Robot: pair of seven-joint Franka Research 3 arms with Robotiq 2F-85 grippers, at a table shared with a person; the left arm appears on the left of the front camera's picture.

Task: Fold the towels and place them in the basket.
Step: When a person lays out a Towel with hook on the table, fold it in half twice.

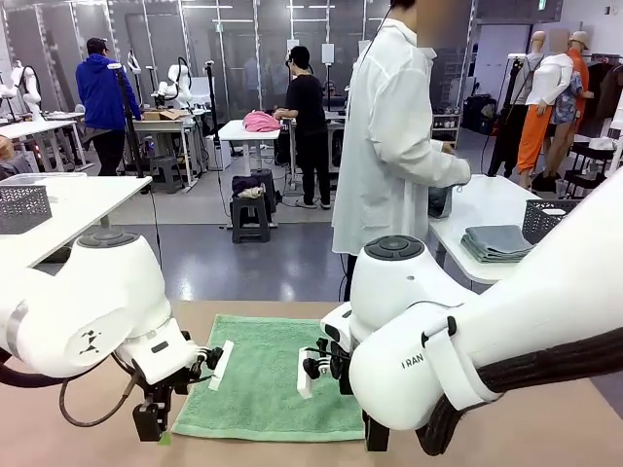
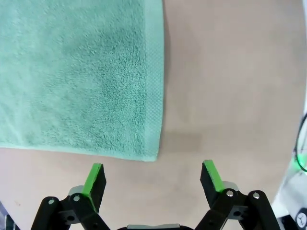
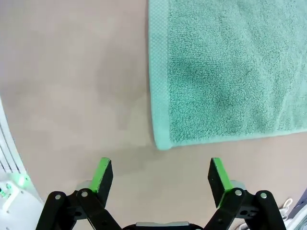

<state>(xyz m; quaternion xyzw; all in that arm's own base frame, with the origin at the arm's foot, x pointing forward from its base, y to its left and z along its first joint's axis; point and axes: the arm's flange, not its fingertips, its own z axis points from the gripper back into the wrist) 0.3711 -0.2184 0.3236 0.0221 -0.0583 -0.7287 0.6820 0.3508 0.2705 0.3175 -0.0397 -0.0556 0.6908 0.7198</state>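
Note:
A mint green towel (image 1: pixel 268 379) lies flat and unfolded on the brown table between my two arms. My left gripper (image 1: pixel 156 428) hangs over its near left corner. In the left wrist view the left gripper (image 2: pixel 153 175) is open, and the towel (image 2: pixel 76 72) has a corner just ahead of the fingertips. My right gripper (image 3: pixel 160 170) is also open, just short of another corner of the towel (image 3: pixel 225 72). Neither gripper holds anything. A dark mesh basket (image 1: pixel 543 219) stands on the white side table at the right.
A person in a white coat (image 1: pixel 389 146) stands at the far edge, turned toward the side table, one hand by a dark object (image 1: pixel 440 201). Folded grey cloths (image 1: pixel 496 241) lie on that table. A paler mesh basket (image 1: pixel 21 207) sits on the left table.

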